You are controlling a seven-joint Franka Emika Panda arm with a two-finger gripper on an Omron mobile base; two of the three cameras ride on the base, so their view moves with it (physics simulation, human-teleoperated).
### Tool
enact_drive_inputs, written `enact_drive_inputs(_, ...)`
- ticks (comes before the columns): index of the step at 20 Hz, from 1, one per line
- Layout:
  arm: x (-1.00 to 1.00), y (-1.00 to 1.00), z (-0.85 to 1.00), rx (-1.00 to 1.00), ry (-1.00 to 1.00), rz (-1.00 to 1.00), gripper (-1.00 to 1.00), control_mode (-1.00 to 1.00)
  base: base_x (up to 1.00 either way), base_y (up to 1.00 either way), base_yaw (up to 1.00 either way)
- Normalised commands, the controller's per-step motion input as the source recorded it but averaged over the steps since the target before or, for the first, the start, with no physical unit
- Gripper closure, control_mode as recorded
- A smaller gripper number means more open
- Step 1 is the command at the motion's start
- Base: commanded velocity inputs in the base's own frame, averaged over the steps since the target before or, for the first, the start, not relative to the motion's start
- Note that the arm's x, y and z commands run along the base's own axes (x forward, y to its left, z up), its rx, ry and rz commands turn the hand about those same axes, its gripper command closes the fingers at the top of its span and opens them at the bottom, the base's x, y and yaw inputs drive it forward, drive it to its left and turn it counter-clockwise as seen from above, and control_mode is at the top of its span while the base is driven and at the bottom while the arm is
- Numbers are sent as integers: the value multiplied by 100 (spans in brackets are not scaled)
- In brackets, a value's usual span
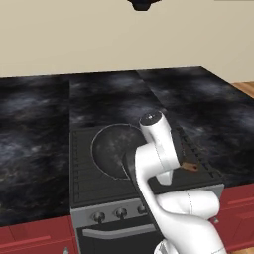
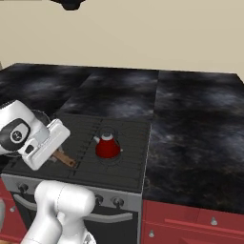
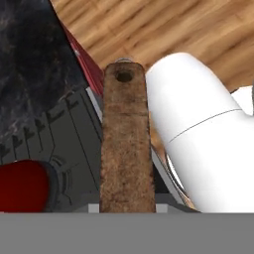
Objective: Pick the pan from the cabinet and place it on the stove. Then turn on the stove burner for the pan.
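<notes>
You're holding the pan [image 1: 113, 149] by its handle [image 3: 125, 144]; the fingers are closed on it, handle running up the centre of the hand view from the bottom edge. The pan is sitting at centre-left of the left base frame, over the stove's [image 1: 82, 183] back-left burner, and I can't tell whether it's resting on the grate or just above it.

Step in hand, as I judge it: setting down. Lower until the base is sitting flat on the grate, keep it centred on that burner, then open and back out along the handle so you're not dragging it. After that you're going for a knob [image 1: 98, 217] on the front panel.

View differences: the left base view is giving you the pan body and knobs, but the arm is covering the grip. The right base view is showing the kettle [image 2: 107, 145] at frame centre, well apart from the handle stub at centre-left. The hand view is showing the grip line and the kettle's red edge at lower left.
</notes>
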Motion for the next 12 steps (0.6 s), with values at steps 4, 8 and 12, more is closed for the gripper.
enact_drive_inputs(4, 8, 2, -46, 0, 5, -12, 100, -100, 0, 0, 0)
enact_drive_inputs(8, 8, 11, -44, 0, 7, -11, 100, -100, 0, 0, 0)
enact_drive_inputs(12, 13, 18, -41, 0, 12, -8, 100, -100, 0, 0, 0)
